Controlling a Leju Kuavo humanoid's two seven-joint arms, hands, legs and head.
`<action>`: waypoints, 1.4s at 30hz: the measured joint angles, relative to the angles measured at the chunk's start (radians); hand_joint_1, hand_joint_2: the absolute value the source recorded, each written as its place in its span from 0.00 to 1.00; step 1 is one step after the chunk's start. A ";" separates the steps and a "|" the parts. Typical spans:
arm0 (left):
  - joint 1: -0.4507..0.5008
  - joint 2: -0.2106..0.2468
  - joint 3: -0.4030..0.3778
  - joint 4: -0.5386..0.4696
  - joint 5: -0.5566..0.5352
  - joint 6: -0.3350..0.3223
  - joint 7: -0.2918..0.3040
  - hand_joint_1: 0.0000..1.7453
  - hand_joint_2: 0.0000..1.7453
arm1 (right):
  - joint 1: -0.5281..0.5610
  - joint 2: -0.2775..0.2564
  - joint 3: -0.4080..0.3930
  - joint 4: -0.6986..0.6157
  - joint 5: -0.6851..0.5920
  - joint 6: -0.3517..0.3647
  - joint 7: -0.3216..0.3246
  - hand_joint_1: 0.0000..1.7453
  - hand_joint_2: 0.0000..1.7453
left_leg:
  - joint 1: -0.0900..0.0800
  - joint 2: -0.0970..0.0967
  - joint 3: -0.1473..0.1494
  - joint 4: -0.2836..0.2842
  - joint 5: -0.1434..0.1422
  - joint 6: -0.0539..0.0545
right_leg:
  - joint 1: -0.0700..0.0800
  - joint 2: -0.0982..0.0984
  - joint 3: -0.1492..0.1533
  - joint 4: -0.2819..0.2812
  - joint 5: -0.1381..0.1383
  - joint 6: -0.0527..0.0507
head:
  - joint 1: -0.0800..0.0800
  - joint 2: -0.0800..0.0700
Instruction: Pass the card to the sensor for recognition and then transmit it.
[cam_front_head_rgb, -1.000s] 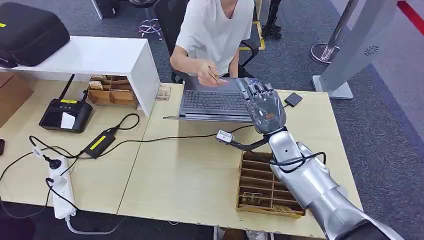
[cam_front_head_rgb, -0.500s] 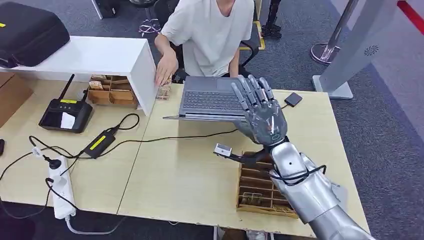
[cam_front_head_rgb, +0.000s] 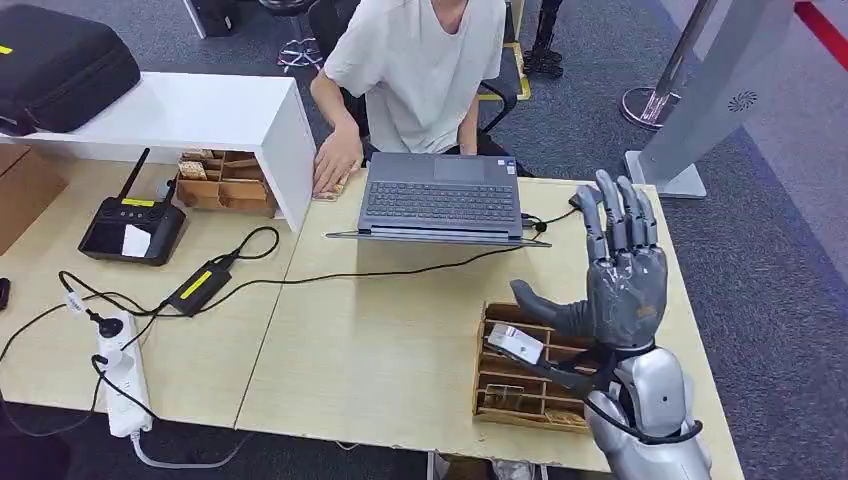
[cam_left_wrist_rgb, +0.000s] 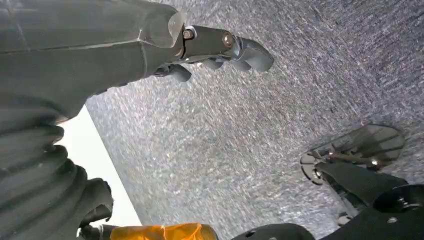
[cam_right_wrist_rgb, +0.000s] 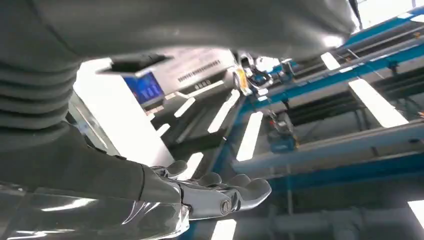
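My right hand (cam_front_head_rgb: 622, 285) hangs with spread, empty fingers above the wooden tray (cam_front_head_rgb: 500, 378) at the worktop's near-right edge.

The head view looks steeply down from high on the robot at the table (cam_front_head_rgb: 380, 350), with the person (cam_front_head_rgb: 420, 60) at twelve o'clock. The left wrist camera sits close behind the left hand (cam_left_wrist_rgb: 220, 47), facing grey carpet (cam_left_wrist_rgb: 250, 150). The right wrist camera, close behind the right hand (cam_right_wrist_rgb: 220, 195), faces up toward ceiling lights (cam_right_wrist_rgb: 377, 102); the raised right hand (cam_front_head_rgb: 620, 280) stands at four o'clock in the head view.
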 joint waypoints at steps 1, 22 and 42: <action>0.000 0.000 0.002 0.000 0.001 0.000 0.000 0.00 1.00 | 0.005 0.000 -0.004 -0.003 -0.007 0.000 -0.003 0.00 1.00 | 0.000 0.000 0.000 0.000 0.000 0.000 | 0.000 0.000 0.000 0.000 0.000 0.000 | 0.000 0.000; 0.015 0.000 0.081 0.000 0.038 0.015 0.000 0.00 1.00 | 0.318 -0.095 -0.045 -0.176 -0.226 0.000 -0.075 0.00 1.00 | 0.000 0.001 -0.001 0.000 -0.001 0.000 | 0.000 0.002 -0.001 0.000 0.000 0.000 | 0.000 0.000; 0.028 -0.010 0.160 0.000 0.067 0.031 0.021 0.00 1.00 | 0.494 -0.029 -0.460 -0.131 -1.346 0.959 -0.312 0.00 1.00 | 0.000 0.000 -0.001 0.000 -0.001 0.000 | 0.000 0.000 -0.001 -0.001 0.000 0.000 | 0.000 0.000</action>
